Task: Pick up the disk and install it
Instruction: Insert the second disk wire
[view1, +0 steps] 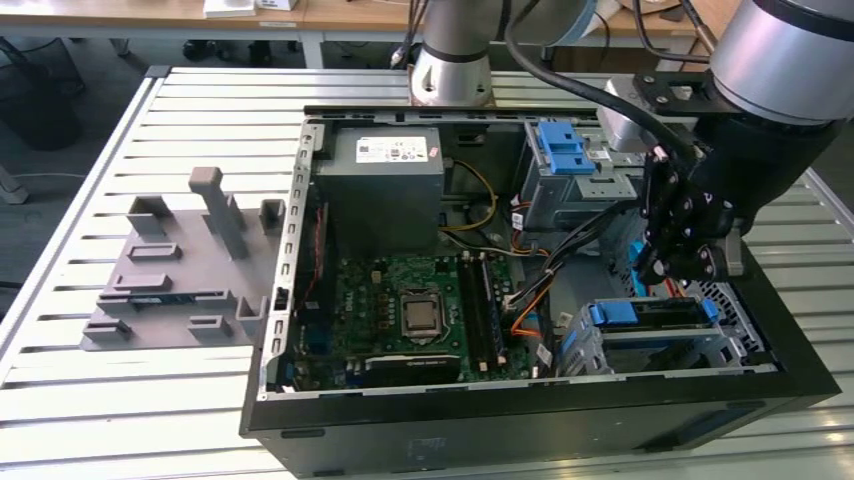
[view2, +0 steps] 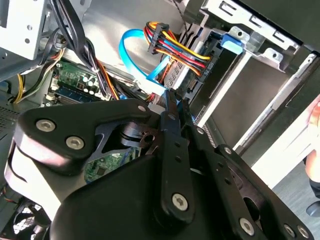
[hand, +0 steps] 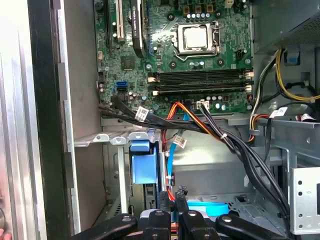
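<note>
The pick-up part of the task is looking finished, and the install part is judged to be nearly or fully done: the disk (view1: 654, 316) is being carried no more by the arm but is sitting in the metal cage (view1: 745, 345), at the corner of the open computer case (view1: 534, 392) which is nearest to the camera on the exterior view's right. The case is lying on the slatted tabletop (view1: 134, 400). Whether the disk is being pushed fully home and latched cannot be told.

The pincer (hand: 172, 199) is being held just above the cage, with its two fingers drawn almost together, and nothing is being gripped between them.

The disk is being seen as a flat body framed by a blue carrier bracket (hand: 142, 167), with its blue tab standing up at the cage opening. Coloured power wires (view2: 175, 47) and a blue flat cable (view2: 131, 62) are running just beside it.
</note>
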